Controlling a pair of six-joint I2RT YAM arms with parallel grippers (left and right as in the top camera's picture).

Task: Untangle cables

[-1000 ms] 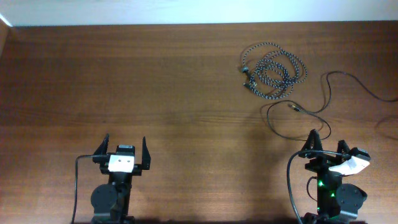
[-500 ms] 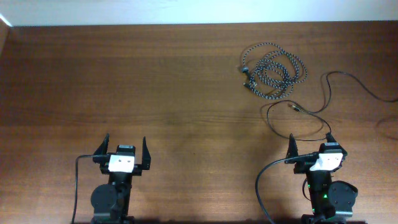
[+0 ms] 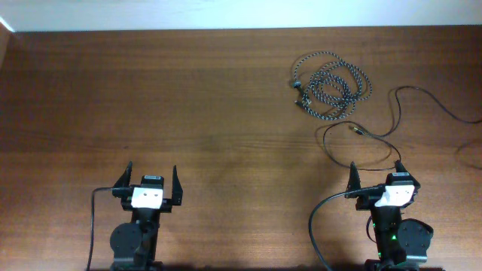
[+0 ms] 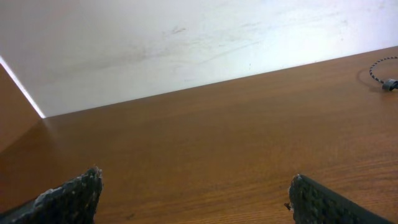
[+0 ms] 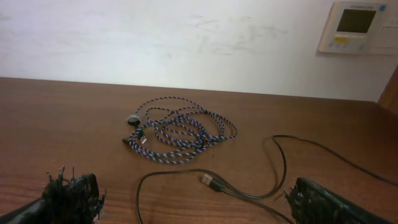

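The braided black-and-white speckled cable [image 3: 331,86] lies coiled at the far right of the table, also in the right wrist view [image 5: 180,134]; a bit of it shows in the left wrist view [image 4: 382,71]. The thin black cable [image 3: 361,143] loops in front of it and runs off to the right, its USB plug [image 5: 211,182] lying on the wood. The two cables lie apart. My right gripper [image 3: 375,175] is open and empty just in front of the black loop [image 5: 193,205]. My left gripper [image 3: 152,178] is open and empty at the near left [image 4: 193,199].
The wooden table [image 3: 188,98] ends at a white wall [image 5: 186,43] at the back. A white wall panel with a display [image 5: 354,26] hangs at the upper right. Thick black leads [image 3: 94,218] run from both grippers.
My right gripper has turned from a twisted pose to face straight ahead, level with the table. The left arm and both cables have not moved.
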